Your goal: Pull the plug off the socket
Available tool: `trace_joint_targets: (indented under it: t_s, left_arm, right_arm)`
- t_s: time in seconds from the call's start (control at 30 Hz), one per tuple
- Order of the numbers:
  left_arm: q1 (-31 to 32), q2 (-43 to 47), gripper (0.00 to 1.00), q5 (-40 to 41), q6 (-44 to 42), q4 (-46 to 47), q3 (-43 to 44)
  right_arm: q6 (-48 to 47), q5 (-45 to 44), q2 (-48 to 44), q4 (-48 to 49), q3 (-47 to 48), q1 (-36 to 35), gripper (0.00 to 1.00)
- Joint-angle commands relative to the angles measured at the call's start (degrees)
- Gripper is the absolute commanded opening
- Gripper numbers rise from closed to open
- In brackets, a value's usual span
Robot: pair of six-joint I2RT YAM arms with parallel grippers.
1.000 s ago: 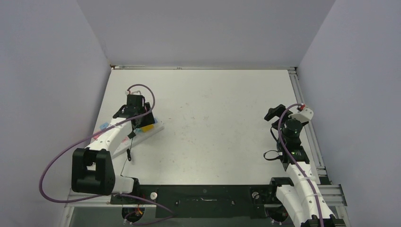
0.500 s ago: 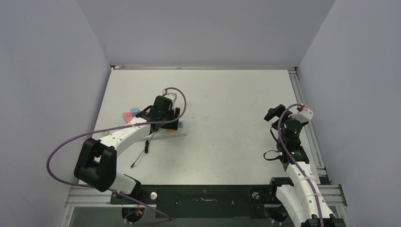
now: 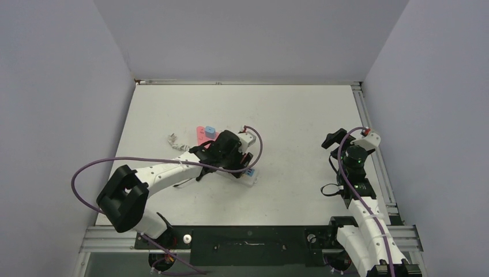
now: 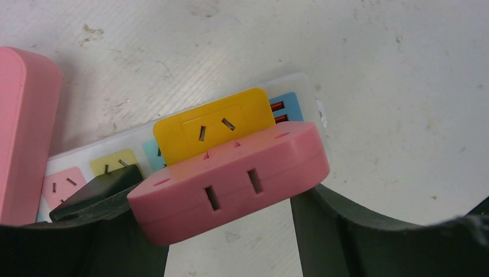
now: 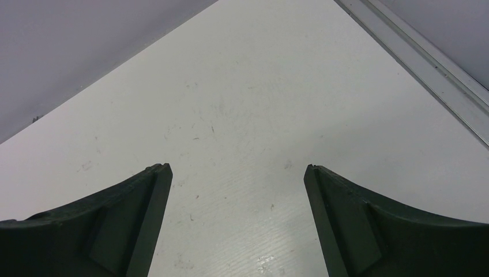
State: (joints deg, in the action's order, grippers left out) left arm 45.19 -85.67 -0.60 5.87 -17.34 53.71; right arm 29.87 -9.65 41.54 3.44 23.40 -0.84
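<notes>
Apparently mid-pull: the left tool clenches the pink plug, seated in the socket near the table's middle. Next the left tool probably lets go. The right tool, released, idles at 3 o'clock.

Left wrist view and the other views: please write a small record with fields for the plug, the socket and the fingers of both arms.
plug: pink, between the left fingers
socket: long white strip with coloured outlets, lying under the plug
plug seated: cannot tell
left fingers: one on each side of the plug, closed on it
right fingers: open, holding nothing, over the table
other: pink object beside the socket
</notes>
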Motion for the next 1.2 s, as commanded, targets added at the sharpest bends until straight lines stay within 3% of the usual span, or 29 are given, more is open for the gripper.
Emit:
trace_joint_targets:
  t_s: [0.0,0.07,0.17,0.27,0.43,0.6,0.77,0.97,1.13,1.17]
  left_arm:
    - [4.0,1.5,0.44,-2.9,-3.1,-3.6,-1.7]
    - [4.4,1.8,0.50,-2.2,-2.9,-4.2,-1.1]
    - [4.2,2.9,0.84,2.0,-1.4,-4.4,0.4]
    - [3.0,4.5,0.97,4.9,0.0,-6.0,2.1]
    - [0.2,11.8,0.96,-2.5,1.4,-4.6,2.6]
    - [-9.1,20.1,0.96,-12.5,5.1,-3.1,5.0]
    - [-19.0,25.3,0.96,-14.3,11.5,2.4,-0.5]
    - [-25.2,17.5,0.96,-7.1,16.8,-7.3,3.1]
    - [-26.3,14.4,0.96,-12.9,20.1,-6.0,2.1]
    - [-26.3,14.2,0.96,-13.2,20.3,-6.0,2.1]
  right_arm:
    - [-0.1,-0.3,0.9,3.5,-0.5,-0.1,0.90]
    - [-0.4,0.9,1.4,3.9,-0.3,-0.1,0.90]
    - [-1.0,2.8,2.3,3.9,0.4,-0.3,0.90]
    - [-1.8,5.8,3.1,6.1,0.3,-1.0,0.90]
    - [-4.7,8.4,6.1,9.3,1.3,-6.1,0.90]
    - [-10.3,10.1,11.2,6.4,7.6,-14.9,0.90]
    - [-17.5,14.6,16.8,-0.9,17.0,-25.6,0.90]
    - [-21.3,15.2,27.4,-10.3,29.6,-39.8,0.93]
    - [-23.1,16.0,34.9,-13.9,34.9,-47.5,1.00]
    - [-23.1,16.1,35.6,-13.9,35.0,-48.3,0.97]
